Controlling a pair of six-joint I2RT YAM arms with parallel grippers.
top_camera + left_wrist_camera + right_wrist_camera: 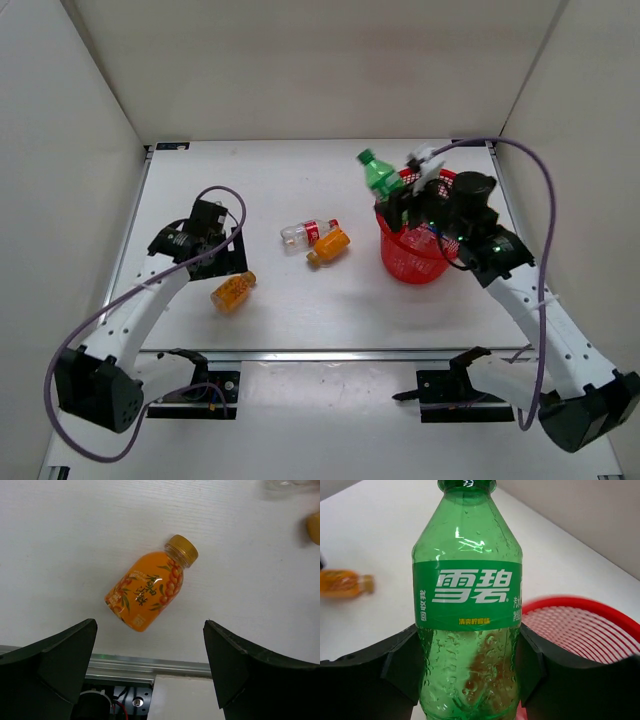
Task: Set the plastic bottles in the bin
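Note:
My right gripper is shut on a green bottle, held upright by its lower body at the left rim of the red mesh bin. Above an orange bottle lying on the table, my left gripper hangs open, its fingers not touching it. A clear bottle with a red label and a second orange bottle lie side by side mid-table.
The table's metal front rail runs just below the left gripper. White walls close in the table on three sides. A purple cable loops over the right arm.

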